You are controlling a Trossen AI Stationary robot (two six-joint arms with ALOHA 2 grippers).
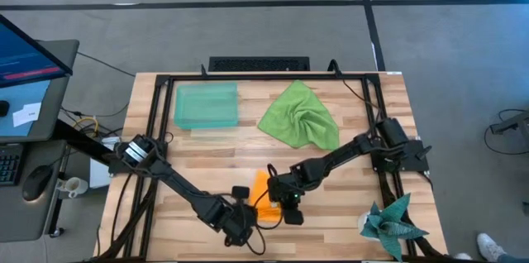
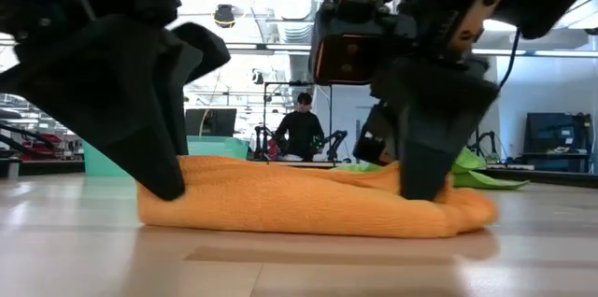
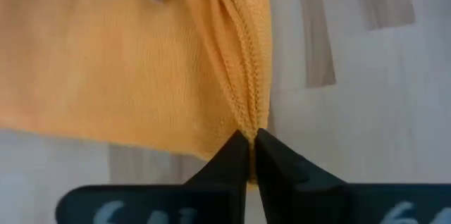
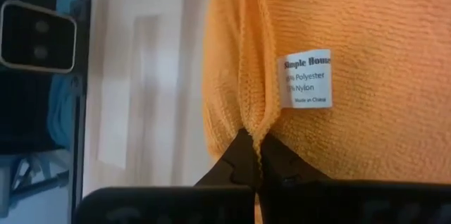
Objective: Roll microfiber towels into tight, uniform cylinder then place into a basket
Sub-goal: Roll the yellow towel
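Orange towel (image 1: 261, 190): folded flat at the table's near edge, pinched at both ends.
Left gripper (image 3: 251, 155): fingers clamped on the towel's hemmed edge.
Right gripper (image 4: 252, 155): closed on the opposite hem, just beside the care label (image 4: 307, 78).
Step tip: likely roll start; keep both pinches level and tension even so the cylinder stays tight.
Basket (image 1: 206, 105): well beyond both grippers, next to green towel (image 1: 301, 117).
Hidden: arms cover most of the orange towel from above; number of layers unclear.

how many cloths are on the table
3. The orange towel lies at the front middle, pinched by both grippers; the green towel is crumpled at the back middle; the teal cloth sits at the front right corner.
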